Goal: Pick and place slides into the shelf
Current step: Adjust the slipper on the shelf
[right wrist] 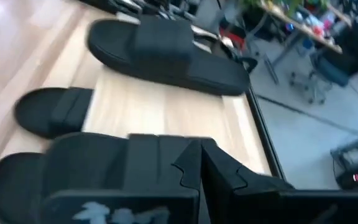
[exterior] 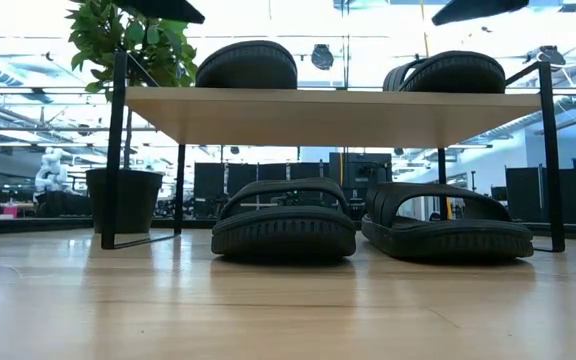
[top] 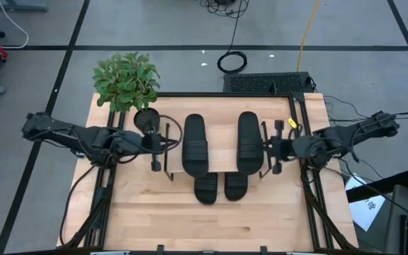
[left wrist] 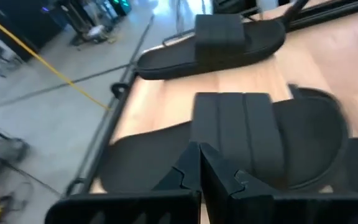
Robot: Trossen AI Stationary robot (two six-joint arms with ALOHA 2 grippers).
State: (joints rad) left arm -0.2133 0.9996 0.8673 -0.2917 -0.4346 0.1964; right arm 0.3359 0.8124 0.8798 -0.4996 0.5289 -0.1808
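Light wood table frame centre, grey tiled floor around, plant upper left. Shelf mid-frame: two slides on top board, two beneath, toes poking out. Left gripper, right gripper flanking shelf, fingers clenched, empty.

Both arms are dark, near-black, built of slim jointed segments with chunky housings at the joints, and black cables loop along each of them. The left end effector has two matte black fingers with stepped, angular inner edges, as does the right end effector. A small yellow tag sits by the right arm's wrist.
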